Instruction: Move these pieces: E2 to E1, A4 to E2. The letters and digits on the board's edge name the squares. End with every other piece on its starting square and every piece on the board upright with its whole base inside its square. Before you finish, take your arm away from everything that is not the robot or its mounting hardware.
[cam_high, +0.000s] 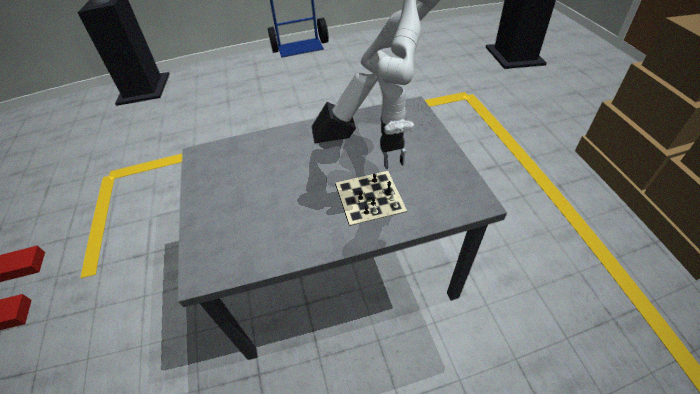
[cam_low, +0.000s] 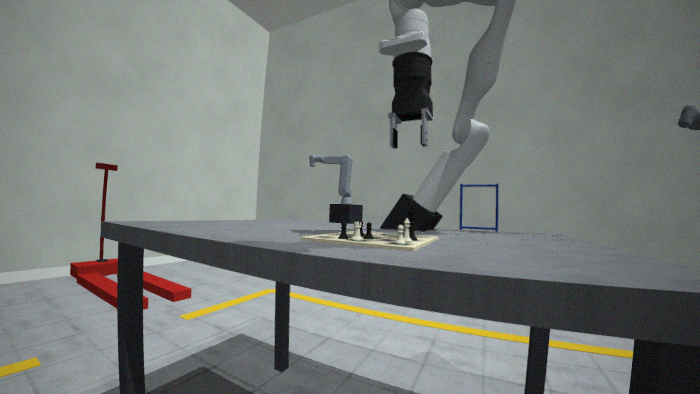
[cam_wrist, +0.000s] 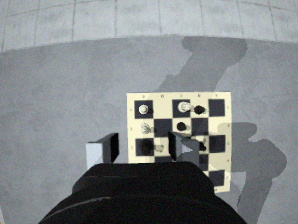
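Note:
A small chessboard (cam_high: 370, 197) lies on the grey table, right of its middle. Several black and white pieces stand upright on it; the square labels are too small to read. The exterior view shows the board (cam_low: 370, 240) edge-on, with a black piece (cam_low: 343, 230) at its left and two white pieces (cam_low: 404, 232) at its right. My gripper (cam_high: 393, 159) hangs open and empty, high above the table, over the board's far edge. It also shows in the exterior view (cam_low: 409, 130). In the wrist view the board (cam_wrist: 180, 137) lies below the fingers.
The arm's black base (cam_high: 333, 125) sits on the table behind the board. Brown boxes (cam_high: 655, 115) are stacked at the right. Black pillars (cam_high: 122, 50), a blue hand truck (cam_high: 297, 27) and a red pallet jack (cam_low: 107, 270) stand on the floor around.

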